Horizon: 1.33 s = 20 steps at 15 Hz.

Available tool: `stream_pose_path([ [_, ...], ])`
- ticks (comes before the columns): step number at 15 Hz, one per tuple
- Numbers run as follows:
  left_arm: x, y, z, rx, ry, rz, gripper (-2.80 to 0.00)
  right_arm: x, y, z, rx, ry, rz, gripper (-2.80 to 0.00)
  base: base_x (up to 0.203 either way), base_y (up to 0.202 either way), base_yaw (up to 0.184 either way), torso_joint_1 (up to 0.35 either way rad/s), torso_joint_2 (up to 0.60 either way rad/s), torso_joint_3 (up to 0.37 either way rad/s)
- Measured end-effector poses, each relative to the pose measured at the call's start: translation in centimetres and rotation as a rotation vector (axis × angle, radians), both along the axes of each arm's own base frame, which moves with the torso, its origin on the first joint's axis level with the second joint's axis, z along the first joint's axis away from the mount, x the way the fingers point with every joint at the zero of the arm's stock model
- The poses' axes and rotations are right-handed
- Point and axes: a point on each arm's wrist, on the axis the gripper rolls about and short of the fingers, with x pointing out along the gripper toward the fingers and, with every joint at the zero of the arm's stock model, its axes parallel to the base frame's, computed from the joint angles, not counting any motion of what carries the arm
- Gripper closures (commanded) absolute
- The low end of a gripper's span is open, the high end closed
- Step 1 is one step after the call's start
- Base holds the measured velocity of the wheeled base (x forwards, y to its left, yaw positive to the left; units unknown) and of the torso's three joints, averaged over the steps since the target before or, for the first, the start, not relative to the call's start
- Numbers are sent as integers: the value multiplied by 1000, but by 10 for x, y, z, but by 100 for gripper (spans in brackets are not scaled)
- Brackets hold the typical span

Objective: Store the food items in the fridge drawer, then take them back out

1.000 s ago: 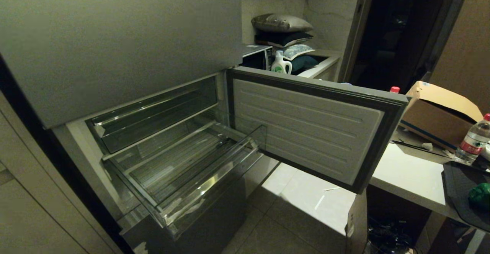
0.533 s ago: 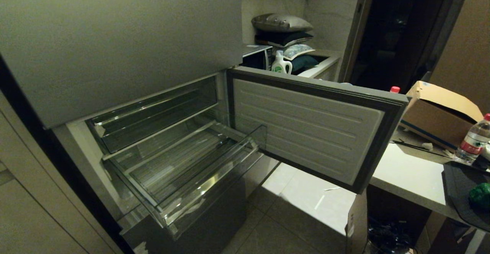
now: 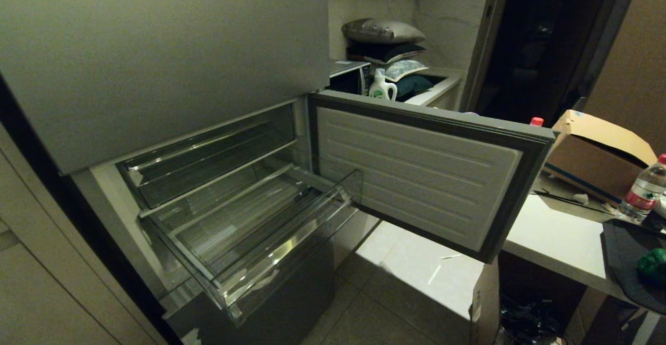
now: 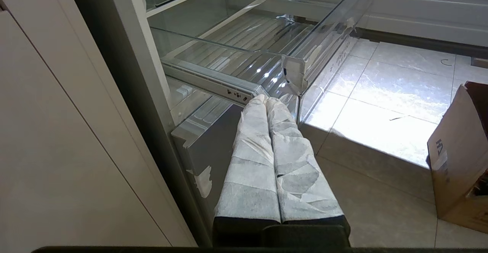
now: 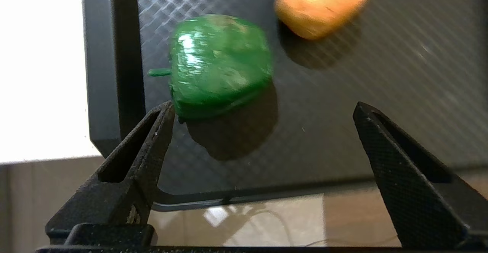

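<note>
Food items are still waiting on the black tray [image 5: 110,54] on the white counter [image 3: 551,241], so storing has not begun: the fridge drawer [image 3: 270,262] is standing pulled out and holding nothing. Right gripper [image 5: 263,110] is hovering over the tray, jaws spread wide and gripping nothing, near the glossy green pepper [image 5: 219,66]; the lumpy orange-tan bread piece [image 5: 320,5] is lying just beyond. Left gripper [image 4: 266,100] is sitting closed by the drawer's corner.
</note>
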Motion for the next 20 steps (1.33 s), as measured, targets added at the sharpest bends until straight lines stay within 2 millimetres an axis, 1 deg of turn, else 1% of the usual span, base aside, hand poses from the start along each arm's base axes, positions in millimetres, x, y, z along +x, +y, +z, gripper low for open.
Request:
stream_pose_path([
  [2, 0, 0, 0, 0, 0, 0, 0, 3, 0, -5, 46, -35, 63, -280, 0, 0, 0, 0, 0, 0],
  [4, 0, 0, 0, 0, 0, 0, 0, 7, -1, -8, 63, -49, 83, -280, 0, 0, 0, 0, 0, 0],
  [7, 0, 0, 0, 0, 0, 0, 0, 15, -9, -11, 58, -62, 103, -280, 0, 0, 0, 0, 0, 0],
  [15, 0, 0, 0, 0, 0, 0, 0, 33, -28, -29, 48, -51, 124, -280, 0, 0, 0, 0, 0, 0],
  [18, 0, 0, 0, 0, 0, 0, 0, 42, -29, -35, 56, -56, 144, -280, 0, 0, 0, 0, 0, 0],
  [20, 0, 0, 0, 0, 0, 0, 0, 48, -25, -38, 73, -65, 177, -280, 0, 0, 0, 0, 0, 0],
])
